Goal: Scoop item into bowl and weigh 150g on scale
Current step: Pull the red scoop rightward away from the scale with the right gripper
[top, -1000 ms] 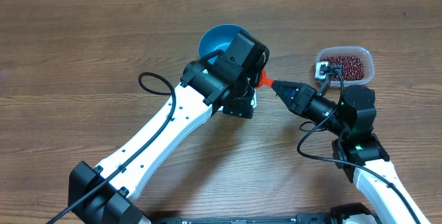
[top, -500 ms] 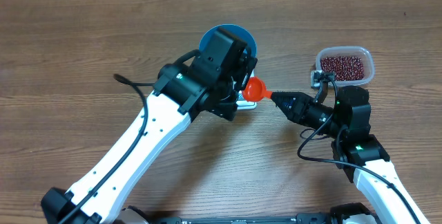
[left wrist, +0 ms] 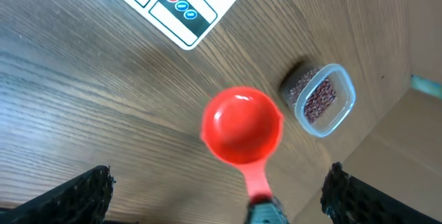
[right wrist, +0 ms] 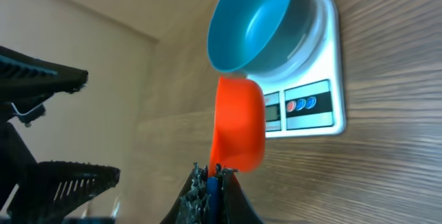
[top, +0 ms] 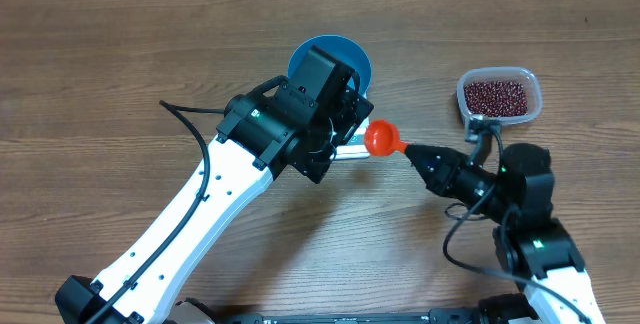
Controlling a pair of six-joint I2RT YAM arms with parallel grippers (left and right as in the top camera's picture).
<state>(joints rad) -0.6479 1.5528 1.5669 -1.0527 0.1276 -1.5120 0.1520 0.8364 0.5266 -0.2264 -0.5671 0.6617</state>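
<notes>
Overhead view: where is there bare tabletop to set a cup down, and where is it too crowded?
The wooden table is bare left of the blue bowl and the left arm, along the far edge, and between the bowl and the clear tub. It is crowded in the middle, where the orange-red scoop hangs beside the scale.

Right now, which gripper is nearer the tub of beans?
Right. The right gripper, holding the scoop by its handle, is just left of the tub and closer to the robot's base. The left gripper, open, is farther left beside the bowl.
</notes>
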